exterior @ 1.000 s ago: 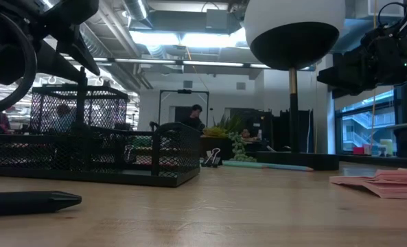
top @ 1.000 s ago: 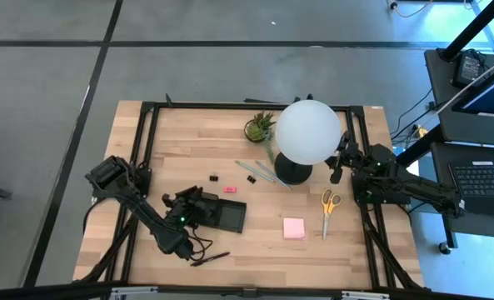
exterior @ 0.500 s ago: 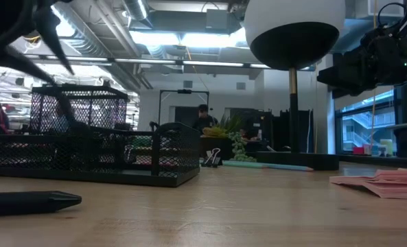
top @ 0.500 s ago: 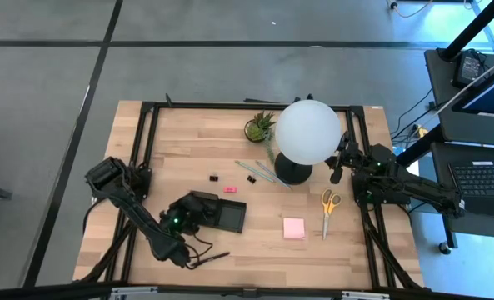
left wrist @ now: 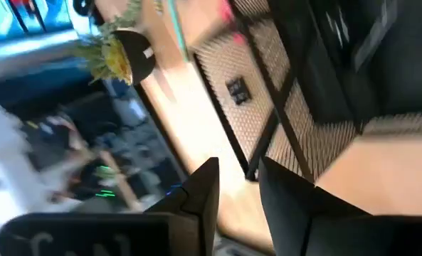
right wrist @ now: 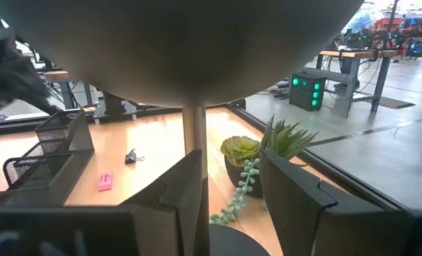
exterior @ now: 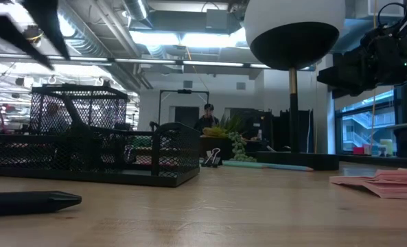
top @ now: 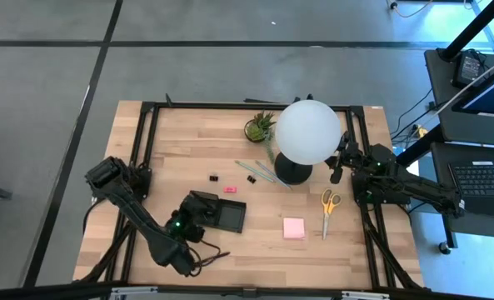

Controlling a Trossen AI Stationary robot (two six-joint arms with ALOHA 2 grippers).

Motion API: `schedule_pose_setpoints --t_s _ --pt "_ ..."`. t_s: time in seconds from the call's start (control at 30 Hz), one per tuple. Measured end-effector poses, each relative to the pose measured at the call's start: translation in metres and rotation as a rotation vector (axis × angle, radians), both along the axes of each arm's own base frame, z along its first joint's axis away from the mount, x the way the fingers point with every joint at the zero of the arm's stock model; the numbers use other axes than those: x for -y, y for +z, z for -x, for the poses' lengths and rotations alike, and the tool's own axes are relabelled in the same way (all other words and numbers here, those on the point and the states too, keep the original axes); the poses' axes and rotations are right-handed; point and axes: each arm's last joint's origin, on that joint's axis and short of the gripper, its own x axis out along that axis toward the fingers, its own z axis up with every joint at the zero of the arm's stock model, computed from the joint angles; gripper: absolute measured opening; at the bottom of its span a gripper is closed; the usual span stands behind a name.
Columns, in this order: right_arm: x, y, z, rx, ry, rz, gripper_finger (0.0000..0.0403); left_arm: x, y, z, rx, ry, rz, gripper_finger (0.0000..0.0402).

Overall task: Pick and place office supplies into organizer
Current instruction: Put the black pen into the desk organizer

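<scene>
Most supplies lie outside the organizer (top: 220,213): scissors (top: 327,211), sticky-note pad (top: 294,227), eraser (top: 230,190), binder clip (top: 216,177). Left gripper (left wrist: 238,186) and right gripper (right wrist: 232,186) hold nothing, jaws slightly parted.

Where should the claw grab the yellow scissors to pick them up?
Probably from straight above, at the blades' shank just below the handles. The scissors lie flat on the table, handles toward the lamp, blades closed. That narrow middle fits between the right claw's fingers; the loops are wider.
</scene>
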Motion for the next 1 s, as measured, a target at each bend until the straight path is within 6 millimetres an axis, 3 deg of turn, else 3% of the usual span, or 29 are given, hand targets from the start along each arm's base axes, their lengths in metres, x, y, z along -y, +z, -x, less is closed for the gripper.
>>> schedule_pose_setpoints --t_s 0.23,0.37,0.47,0.67,0.8,1.0 --pt "0.000 0.000 0.000 -0.001 0.000 0.002 0.0145 0.009 0.052 -0.021 0.309 0.361 0.389 0.0089" --pt "0.000 0.000 0.000 0.000 0.000 0.000 0.0145 0.018 0.067 -0.030 0.450 0.567 0.622 0.0092" --pt "0.000 0.000 0.000 -0.001 0.000 0.002 0.0145 0.028 0.068 -0.037 0.449 0.596 0.775 0.0096" --pt "0.000 0.000 0.000 0.003 0.000 0.004 0.0145 0.050 0.063 -0.046 0.401 0.472 0.997 0.0119" --pt "0.000 0.001 0.000 0.007 0.000 0.004 0.0145 0.056 0.055 -0.045 0.425 0.485 1.041 0.0142" --pt "0.000 0.001 0.000 0.007 0.000 0.003 0.0145 0.060 0.038 -0.035 0.464 0.639 1.048 0.0177"
